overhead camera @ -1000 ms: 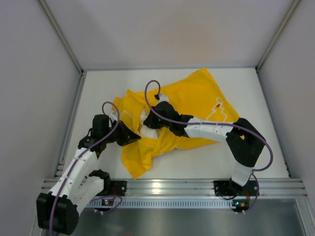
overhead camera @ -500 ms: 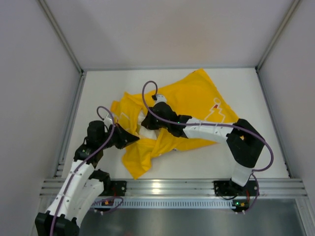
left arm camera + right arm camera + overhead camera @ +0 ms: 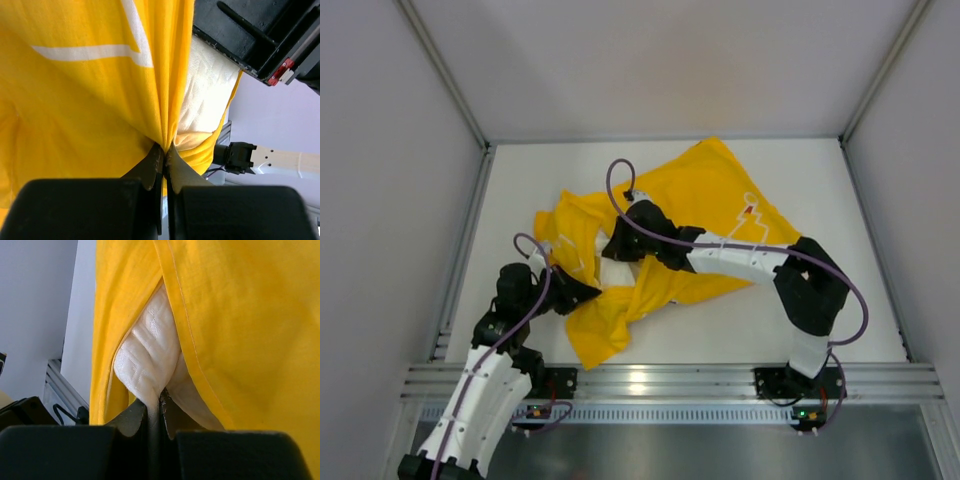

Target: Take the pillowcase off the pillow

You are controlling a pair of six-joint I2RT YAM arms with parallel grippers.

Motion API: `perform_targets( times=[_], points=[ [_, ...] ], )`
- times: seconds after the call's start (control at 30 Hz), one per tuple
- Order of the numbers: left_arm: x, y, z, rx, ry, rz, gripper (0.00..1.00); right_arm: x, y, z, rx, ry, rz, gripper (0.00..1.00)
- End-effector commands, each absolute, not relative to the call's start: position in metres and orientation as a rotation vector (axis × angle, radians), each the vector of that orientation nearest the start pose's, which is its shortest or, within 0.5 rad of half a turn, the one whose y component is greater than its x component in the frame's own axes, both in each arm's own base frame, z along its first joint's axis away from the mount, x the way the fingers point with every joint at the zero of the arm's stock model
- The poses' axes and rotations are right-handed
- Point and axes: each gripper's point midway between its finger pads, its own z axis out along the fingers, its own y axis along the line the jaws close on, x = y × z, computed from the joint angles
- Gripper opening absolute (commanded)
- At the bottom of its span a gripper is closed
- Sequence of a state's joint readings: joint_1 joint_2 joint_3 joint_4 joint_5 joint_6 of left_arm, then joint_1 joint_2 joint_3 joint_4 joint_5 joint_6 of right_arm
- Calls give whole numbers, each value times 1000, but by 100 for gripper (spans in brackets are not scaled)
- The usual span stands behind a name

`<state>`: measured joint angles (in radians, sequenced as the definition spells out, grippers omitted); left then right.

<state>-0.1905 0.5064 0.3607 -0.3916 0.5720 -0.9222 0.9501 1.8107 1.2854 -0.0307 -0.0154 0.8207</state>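
Observation:
The yellow pillowcase (image 3: pixel 705 195) lies crumpled across the middle of the table, white line print showing. The cream quilted pillow (image 3: pixel 612 272) peeks from the case's open end, mostly hidden inside. My left gripper (image 3: pixel 588 291) is shut on a bunched fold of the pillowcase (image 3: pixel 100 100), fabric pinched between the fingertips (image 3: pixel 164 152). My right gripper (image 3: pixel 612 250) is shut on a corner of the pillow (image 3: pixel 150 355), which bulges out between the case's yellow edges (image 3: pixel 240 330). The pillow also shows in the left wrist view (image 3: pixel 205 85).
White table (image 3: pixel 840 330) with grey walls on three sides and an aluminium rail (image 3: pixel 650 380) along the near edge. The right arm (image 3: pixel 750 262) lies over the pillowcase. A flap of the case hangs toward the near left (image 3: pixel 595 335).
My left gripper has pulled back toward the near left with the case fold, stretching the fabric. The right gripper has shifted slightly left and away, holding the pillow corner.

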Motion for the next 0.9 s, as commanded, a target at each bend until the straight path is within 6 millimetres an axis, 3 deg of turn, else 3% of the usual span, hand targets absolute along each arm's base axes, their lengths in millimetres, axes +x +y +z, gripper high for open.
perform_targets(
  times=[0.0, 0.2, 0.23, 0.4, 0.53, 0.6, 0.63, 0.67, 0.7, 0.73, 0.77, 0.8, 0.83, 0.87],
  points=[
    [144, -171, 126, -415, 2321, -1365, 0, 347, 439, 236, 38, 2013, 1145, 0],
    [132, -175, 121, -392, 2329, -1429, 0, 380, 433, 248, 120, 1997, 1240, 0],
    [128, -176, 122, -376, 2331, -1449, 0, 386, 433, 258, 120, 1981, 1272, 0],
    [124, -174, 115, -358, 2352, -1421, 0, 399, 435, 263, 141, 1982, 1345, 0],
    [131, -166, 99, -459, 2386, -1325, 0, 381, 429, 268, 125, 1970, 1454, 0],
    [138, -161, 93, -512, 2385, -1266, 0, 366, 421, 285, 86, 1936, 1496, 0],
    [140, -158, 89, -534, 2397, -1237, 0, 357, 415, 277, 67, 1947, 1519, 0],
    [143, -156, 87, -545, 2396, -1211, 0, 344, 407, 296, 42, 1904, 1549, 0],
    [148, -151, 83, -573, 2393, -1162, 0, 337, 401, 296, 31, 1900, 1562, 0],
    [151, -149, 81, -597, 2392, -1133, 0, 325, 394, 280, 18, 1930, 1570, 0],
    [154, -146, 80, -629, 2385, -1112, 0, 312, 383, 294, -1, 1897, 1583, 0],
    [160, -140, 78, -658, 2366, -1057, 0, 303, 372, 272, -12, 1941, 1539, 0],
    [164, -136, 77, -674, 2354, -1021, 0, 293, 359, 282, -21, 1910, 1517, 0],
    [167, -132, 76, -684, 2343, -991, 0, 287, 349, 268, -46, 1941, 1444, 0]
  ],
)
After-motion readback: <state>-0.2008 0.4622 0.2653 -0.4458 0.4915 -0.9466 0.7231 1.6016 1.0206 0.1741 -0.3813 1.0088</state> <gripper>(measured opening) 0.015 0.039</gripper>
